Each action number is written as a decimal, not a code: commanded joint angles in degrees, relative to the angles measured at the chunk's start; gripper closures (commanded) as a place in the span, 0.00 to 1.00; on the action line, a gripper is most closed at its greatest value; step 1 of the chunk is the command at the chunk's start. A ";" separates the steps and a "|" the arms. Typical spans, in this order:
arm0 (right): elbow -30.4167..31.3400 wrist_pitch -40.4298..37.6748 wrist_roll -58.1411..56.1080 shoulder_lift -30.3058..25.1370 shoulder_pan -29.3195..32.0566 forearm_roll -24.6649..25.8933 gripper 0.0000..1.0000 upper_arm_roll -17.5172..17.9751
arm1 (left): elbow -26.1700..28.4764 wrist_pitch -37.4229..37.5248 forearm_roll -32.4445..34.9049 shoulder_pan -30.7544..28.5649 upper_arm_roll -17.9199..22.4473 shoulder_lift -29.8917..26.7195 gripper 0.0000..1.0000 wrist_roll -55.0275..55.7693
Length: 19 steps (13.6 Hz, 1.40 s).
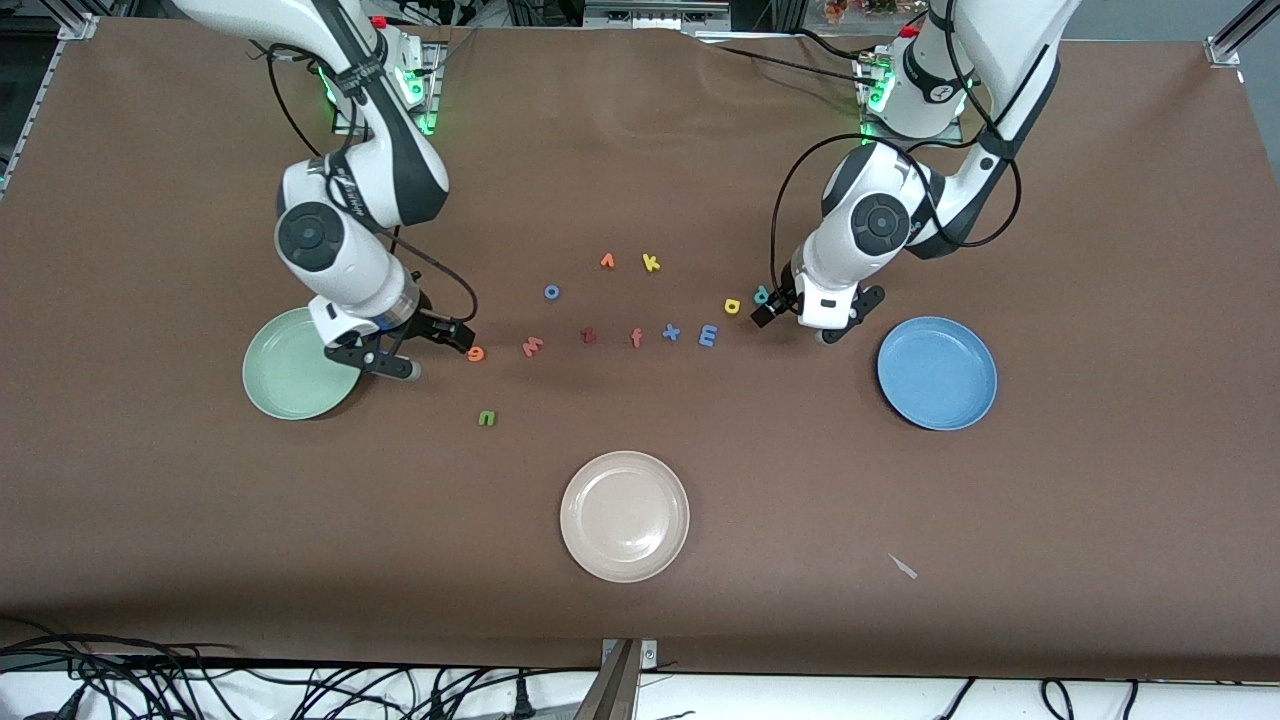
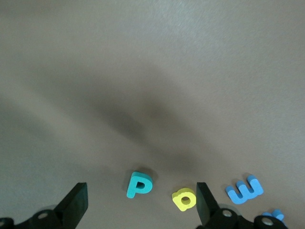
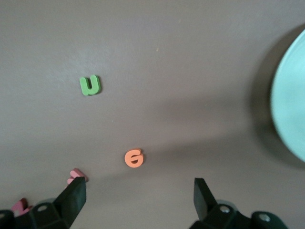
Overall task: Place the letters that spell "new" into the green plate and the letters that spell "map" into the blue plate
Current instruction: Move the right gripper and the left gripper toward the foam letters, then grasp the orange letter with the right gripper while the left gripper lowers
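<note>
The green plate [image 1: 285,378] lies at the right arm's end and the blue plate [image 1: 937,372] at the left arm's end, both with nothing in them. My right gripper [image 1: 428,352] [image 3: 140,200] stands open between the green plate [image 3: 291,109] and the orange e [image 1: 476,353] [image 3: 134,158]. The salmon w [image 1: 533,346] [image 3: 75,175] lies beside the e, and the green n [image 1: 486,418] [image 3: 90,85] nearer the camera. My left gripper [image 1: 797,325] [image 2: 140,204] is open beside the teal p [image 1: 760,294] [image 2: 139,184] and yellow a [image 1: 732,305] [image 2: 184,199]. The light blue m [image 1: 708,335] [image 2: 244,189] lies close by.
A cream-white plate [image 1: 625,515] sits near the front edge. Other letters lie in the middle: dark red z [image 1: 588,336], salmon f [image 1: 636,338], blue x [image 1: 671,332], blue o [image 1: 551,291], yellow k [image 1: 651,262] and an orange-red one [image 1: 607,261].
</note>
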<state>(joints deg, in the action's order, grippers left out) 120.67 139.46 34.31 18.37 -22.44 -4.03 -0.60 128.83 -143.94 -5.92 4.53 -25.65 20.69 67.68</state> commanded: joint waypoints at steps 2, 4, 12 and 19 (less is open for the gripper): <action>1.15 6.08 4.44 3.95 -2.78 -0.19 0.00 -0.02 | 3.96 -5.54 -1.11 2.59 0.34 -1.36 0.04 3.68; 0.97 6.26 4.54 4.48 -2.70 -0.19 0.00 -0.02 | 5.38 -8.36 -1.02 2.77 0.42 -0.66 0.10 3.69; 0.18 11.18 3.40 9.22 -2.96 0.95 0.00 -0.02 | 5.12 -9.51 -0.23 3.20 0.69 1.98 0.14 7.10; 0.27 11.53 3.22 10.28 -3.05 0.95 0.12 -0.02 | 4.85 -9.86 -0.14 4.17 0.86 2.86 0.18 9.31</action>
<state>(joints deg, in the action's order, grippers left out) 121.64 150.39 37.84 27.88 -25.25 -3.65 -0.57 133.75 -153.17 -5.92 7.78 -25.44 23.69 76.10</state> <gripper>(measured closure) 0.040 0.132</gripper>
